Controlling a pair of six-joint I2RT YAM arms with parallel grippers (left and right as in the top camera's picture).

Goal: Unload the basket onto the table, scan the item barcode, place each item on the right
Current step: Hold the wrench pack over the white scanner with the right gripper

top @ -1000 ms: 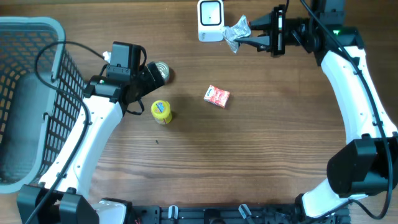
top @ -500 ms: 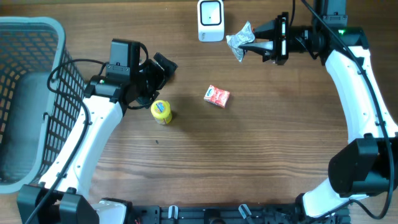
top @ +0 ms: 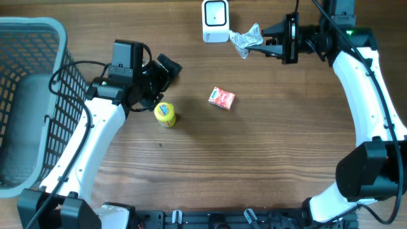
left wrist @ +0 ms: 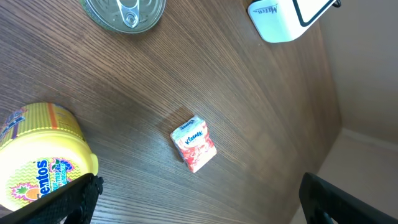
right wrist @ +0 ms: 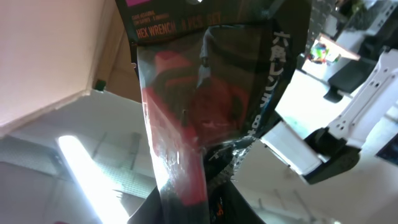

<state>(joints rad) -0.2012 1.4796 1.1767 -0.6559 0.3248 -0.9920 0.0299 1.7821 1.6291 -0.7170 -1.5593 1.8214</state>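
where right gripper [top: 262,43] pinches packet [right wrist: 205,99], label reads "hex wrench"

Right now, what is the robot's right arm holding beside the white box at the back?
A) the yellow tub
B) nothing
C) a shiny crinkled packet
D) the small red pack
C: the right gripper is shut on the shiny packet beside the white scanner, while the yellow tub and red pack sit on the table.
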